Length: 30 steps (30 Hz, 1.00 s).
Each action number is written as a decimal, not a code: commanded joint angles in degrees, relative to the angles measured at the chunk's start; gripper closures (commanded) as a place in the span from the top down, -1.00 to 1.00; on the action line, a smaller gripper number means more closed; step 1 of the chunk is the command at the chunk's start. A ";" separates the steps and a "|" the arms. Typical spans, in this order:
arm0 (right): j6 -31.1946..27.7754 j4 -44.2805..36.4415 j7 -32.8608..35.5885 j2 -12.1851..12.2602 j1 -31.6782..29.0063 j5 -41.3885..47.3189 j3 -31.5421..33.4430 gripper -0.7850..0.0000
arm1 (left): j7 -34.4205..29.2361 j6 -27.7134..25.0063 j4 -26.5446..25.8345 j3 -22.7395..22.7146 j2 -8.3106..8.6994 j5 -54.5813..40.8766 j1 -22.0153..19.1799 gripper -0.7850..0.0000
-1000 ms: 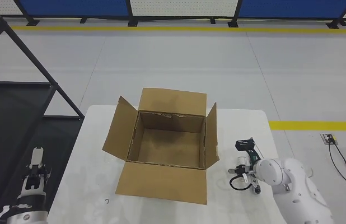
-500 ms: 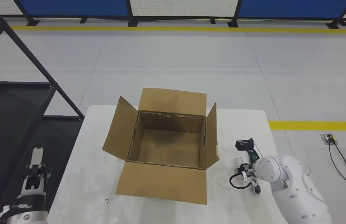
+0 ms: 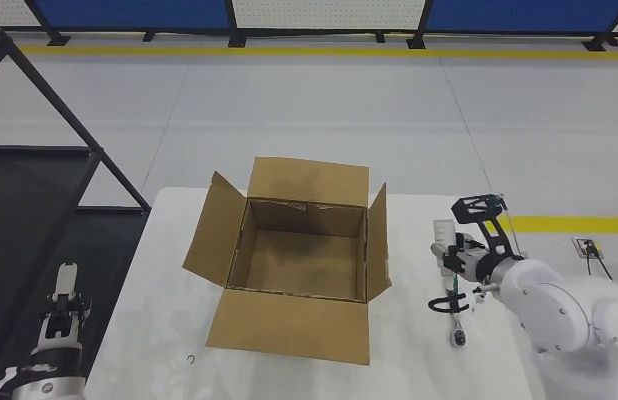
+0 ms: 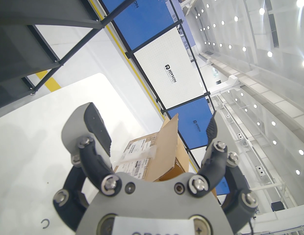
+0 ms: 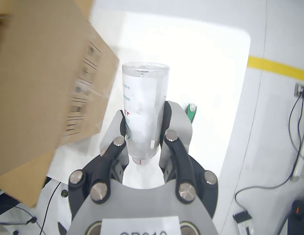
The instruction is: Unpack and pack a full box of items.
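One bottle [image 5: 143, 108] clamped in R jaws nr box [image 3: 289, 325]; L jaws spread apart.

The brown box [image 3: 289, 325] sits open and empty, its 4 flaps spread out. The clear bottle [image 5: 142, 94] is beside it, squeezed in the right gripper [image 5: 145, 115].

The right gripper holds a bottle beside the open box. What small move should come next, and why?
Probably carry the bottle sideways over the box: the right gripper is shut on it and the box looks empty.
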 commanded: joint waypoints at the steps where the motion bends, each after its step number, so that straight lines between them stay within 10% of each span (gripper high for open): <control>1: -0.70 -5.50 0.11 0.01 1.22 0.18 -0.81 -1.00 | 0.00 0.00 0.00 0.00 0.00 0.00 0.00 1.00; 10: -0.17 -7.69 -4.72 -1.72 12.38 -1.53 -18.80 -1.00 | 0.00 0.00 0.00 0.00 0.00 0.00 0.00 1.00; 20: 0.85 16.65 -11.22 -8.53 30.91 -4.00 -45.30 -1.00 | 0.00 0.00 0.00 0.00 0.00 0.00 0.00 1.00; 30: 4.50 34.30 -13.56 -14.63 39.74 -0.47 -54.10 -1.00 | 0.00 0.00 0.00 0.00 0.00 0.00 0.00 1.00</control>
